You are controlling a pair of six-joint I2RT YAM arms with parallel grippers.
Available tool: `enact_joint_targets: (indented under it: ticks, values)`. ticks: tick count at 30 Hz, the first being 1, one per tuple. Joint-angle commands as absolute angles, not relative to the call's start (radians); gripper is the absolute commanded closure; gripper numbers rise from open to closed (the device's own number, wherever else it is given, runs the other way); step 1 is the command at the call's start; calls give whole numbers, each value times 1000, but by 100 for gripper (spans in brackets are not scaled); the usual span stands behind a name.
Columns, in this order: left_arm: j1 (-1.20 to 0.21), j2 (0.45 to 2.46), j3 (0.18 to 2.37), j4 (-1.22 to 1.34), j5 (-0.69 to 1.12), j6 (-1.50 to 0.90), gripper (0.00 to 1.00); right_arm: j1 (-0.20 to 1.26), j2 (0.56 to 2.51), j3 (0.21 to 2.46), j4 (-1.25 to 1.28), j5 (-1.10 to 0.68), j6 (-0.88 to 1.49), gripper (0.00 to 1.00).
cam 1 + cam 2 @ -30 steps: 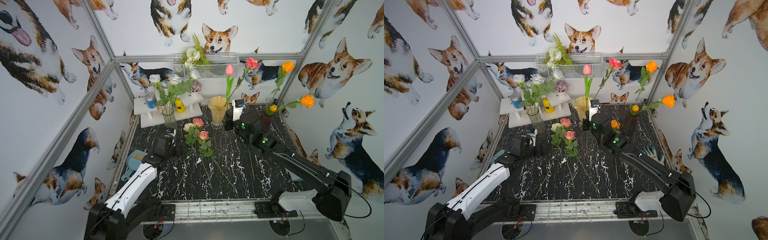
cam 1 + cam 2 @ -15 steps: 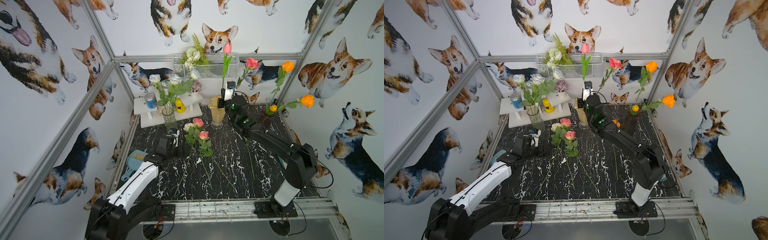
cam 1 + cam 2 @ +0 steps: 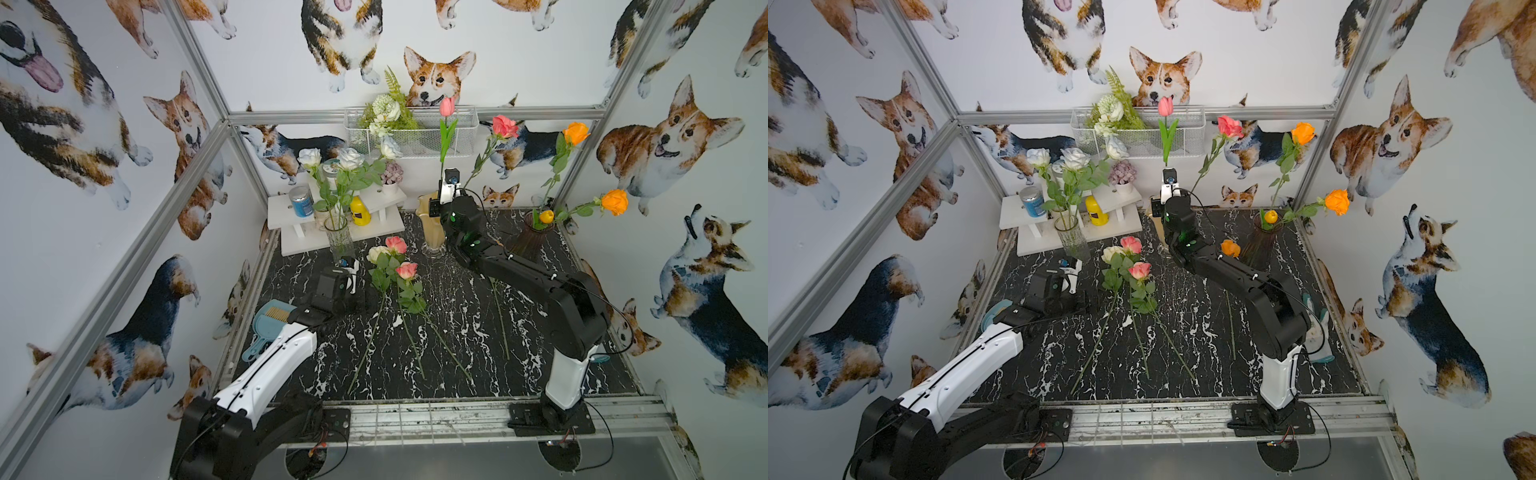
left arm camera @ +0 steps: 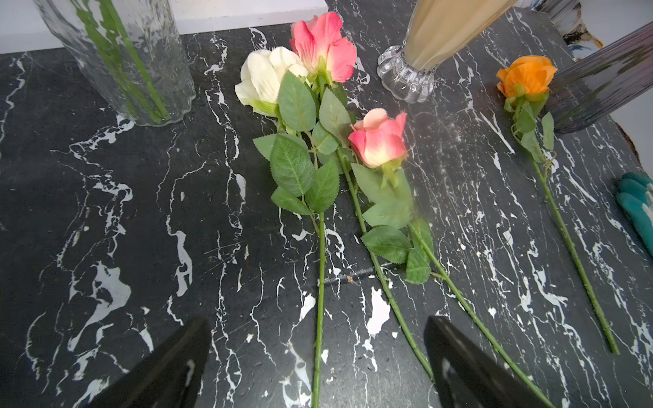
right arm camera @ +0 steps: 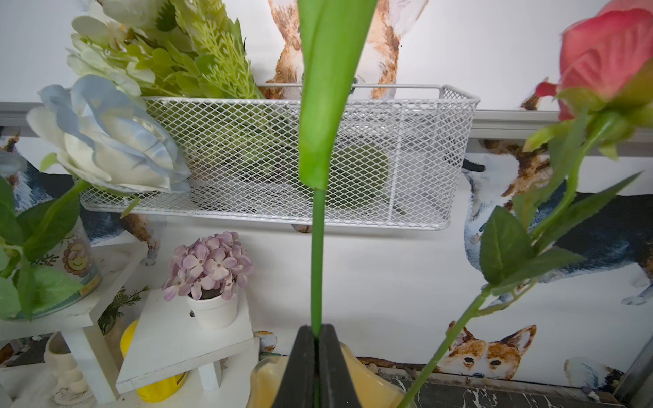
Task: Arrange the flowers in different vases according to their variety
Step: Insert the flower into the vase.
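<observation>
Black marble veined with white forms the tabletop (image 3: 457,332), boxed in by corgi-print walls (image 3: 104,208) on an aluminium frame (image 3: 291,115). In both top views a pink tulip on a long green stem (image 3: 447,106) stands upright over the creamy-yellow wavy-rimmed vase (image 3: 432,235), which also holds a tall pink rose (image 3: 505,126). White roses (image 3: 350,157) stand in the clear glass cylinder vase (image 3: 338,237), and orange blooms (image 3: 615,201) in the dark purple ribbed vase (image 3: 530,239). The black right arm (image 3: 519,270) stretches to the back, its wrist raised above the yellow vase; the white left arm (image 3: 282,353) lies low, its wrist near the clear vase. From the left wrist, the left gripper (image 4: 318,320) is spread wide and empty over the marble. The stem of a cream rose (image 4: 265,79) shows in the gap between its fingers (image 4: 169,367), two loose pink roses (image 4: 380,141) lie just beside that, and an orange rose (image 4: 524,76) lies near the purple vase. From the right wrist, the right gripper (image 5: 317,339) is clamped on the tulip's stem just above the yellow rim, facing a white mesh basket (image 5: 406,159).
</observation>
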State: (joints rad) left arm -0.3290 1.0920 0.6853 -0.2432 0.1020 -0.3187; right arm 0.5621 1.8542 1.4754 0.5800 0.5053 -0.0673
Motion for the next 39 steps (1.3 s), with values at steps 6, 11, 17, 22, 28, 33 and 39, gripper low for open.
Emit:
enact_joint_targets:
  ticks: [6,11,17,22,28,33,39]
  values:
    - [-329,1089,687,-233,89,-318,0,561,1830,1436,606,521,-58,66]
    - [-330,1089,687,-233,86,-319,0,563,1801,1417,586,515,-57,55]
    - [-331,1092,688,-241,80,-318,0,564,1754,1391,537,488,-39,42]
    - [-334,1100,690,-245,78,-318,0,569,1691,1359,444,452,-11,23]
    - [-340,1109,694,-249,78,-316,0,569,1580,1308,262,389,37,4]
    - [-344,1116,696,-252,81,-314,0,565,1463,1254,75,315,104,1]
    - [-348,1121,700,-253,87,-313,0,540,1351,1216,-175,197,180,2]
